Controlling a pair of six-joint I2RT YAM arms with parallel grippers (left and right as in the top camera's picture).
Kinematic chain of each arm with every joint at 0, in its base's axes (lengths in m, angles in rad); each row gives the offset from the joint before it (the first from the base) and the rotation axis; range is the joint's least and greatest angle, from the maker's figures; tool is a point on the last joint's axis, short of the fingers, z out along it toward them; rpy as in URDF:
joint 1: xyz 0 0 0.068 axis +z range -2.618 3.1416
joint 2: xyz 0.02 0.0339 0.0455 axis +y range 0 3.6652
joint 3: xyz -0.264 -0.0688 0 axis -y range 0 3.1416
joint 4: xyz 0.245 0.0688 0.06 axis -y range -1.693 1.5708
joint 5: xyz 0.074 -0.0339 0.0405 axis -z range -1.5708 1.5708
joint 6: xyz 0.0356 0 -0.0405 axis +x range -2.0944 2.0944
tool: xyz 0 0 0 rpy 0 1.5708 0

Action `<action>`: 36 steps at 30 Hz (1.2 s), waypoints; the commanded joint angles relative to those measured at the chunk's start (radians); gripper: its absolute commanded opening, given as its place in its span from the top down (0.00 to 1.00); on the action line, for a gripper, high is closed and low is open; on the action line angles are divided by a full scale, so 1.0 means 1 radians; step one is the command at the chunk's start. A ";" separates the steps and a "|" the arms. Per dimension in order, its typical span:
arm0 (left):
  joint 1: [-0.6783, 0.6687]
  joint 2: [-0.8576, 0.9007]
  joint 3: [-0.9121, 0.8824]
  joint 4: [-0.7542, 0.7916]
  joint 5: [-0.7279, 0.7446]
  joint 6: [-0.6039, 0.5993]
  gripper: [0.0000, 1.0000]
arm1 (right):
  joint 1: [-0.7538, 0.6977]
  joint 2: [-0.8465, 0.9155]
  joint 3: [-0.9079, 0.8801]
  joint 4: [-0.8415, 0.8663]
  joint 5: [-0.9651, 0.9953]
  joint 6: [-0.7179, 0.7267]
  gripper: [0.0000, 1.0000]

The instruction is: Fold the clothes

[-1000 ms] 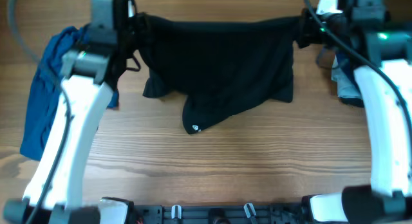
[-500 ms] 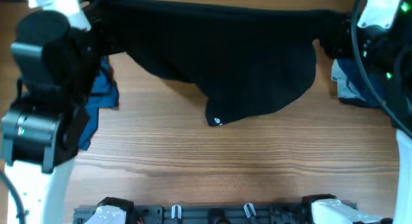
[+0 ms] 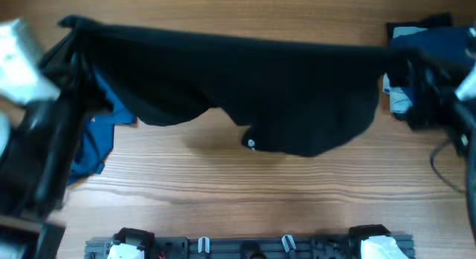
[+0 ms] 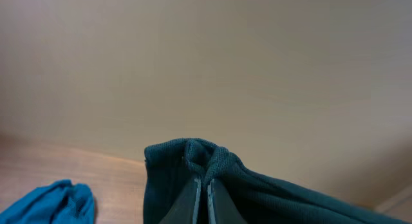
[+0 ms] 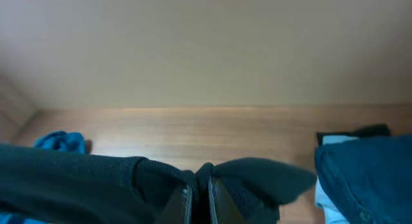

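Above table [image 3: 223, 207], black T-shirt [image 3: 282, 88] now wider, higher — L pincer [image 4: 205, 182], R pincer [image 5: 198, 177] clamp it.

The black T-shirt [image 3: 260, 88] is stretched wide above the far half of the surface [image 3: 297, 199]. Its upper edge makes an almost straight line from left to right. Below this line the soft fabric hangs down in a rounded shape, and a small white round logo [image 3: 251, 144] shows near the lowest edge. Each end is bunched and pinched, one in the closed left tool [image 4: 205, 185] and one in the closed right tool [image 5: 198, 180].

L gripper [image 4: 203, 185] clamped; R gripper [image 5: 198, 183] clamped; both arms high.
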 commanded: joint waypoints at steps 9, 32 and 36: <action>0.005 -0.129 0.027 -0.046 0.002 0.012 0.96 | -0.007 -0.086 0.044 -0.026 -0.075 -0.018 0.96; 0.006 0.645 0.027 -0.106 -0.208 -0.016 0.96 | -0.007 0.697 0.044 0.045 -0.072 -0.046 0.96; 0.006 0.789 0.027 -0.027 -0.212 -0.015 0.96 | -0.007 0.845 0.043 0.142 -0.075 -0.047 0.96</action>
